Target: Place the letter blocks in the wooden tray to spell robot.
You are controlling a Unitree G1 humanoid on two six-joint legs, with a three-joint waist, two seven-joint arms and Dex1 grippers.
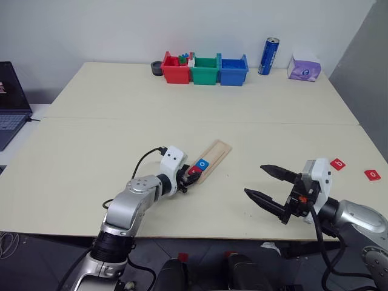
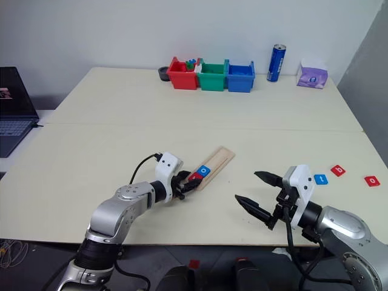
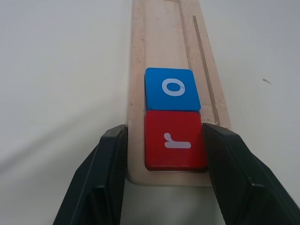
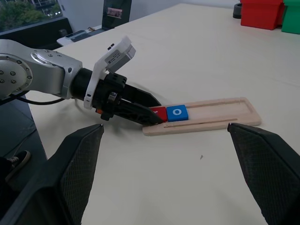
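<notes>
The wooden tray (image 1: 217,151) lies slanted at the table's middle. Two letter blocks sit side by side at its near end, a red "r" (image 3: 176,140) and a blue "o" (image 3: 172,89). My left gripper (image 1: 189,176) is at that end, shut on the red "r" block, with one black finger (image 3: 110,159) on each side of it. Further letter blocks lie loose at the right edge: a red "b" (image 1: 338,163), a red "o" (image 1: 372,174) and a blue one (image 2: 321,179). My right gripper (image 1: 254,180) hovers open above the table's front right, holding nothing.
Red (image 1: 176,70), green (image 1: 205,70) and blue (image 1: 233,70) bins line the far edge, beside a blue can (image 1: 268,56) and a purple tissue pack (image 1: 304,68). A laptop (image 1: 9,103) sits at the far left.
</notes>
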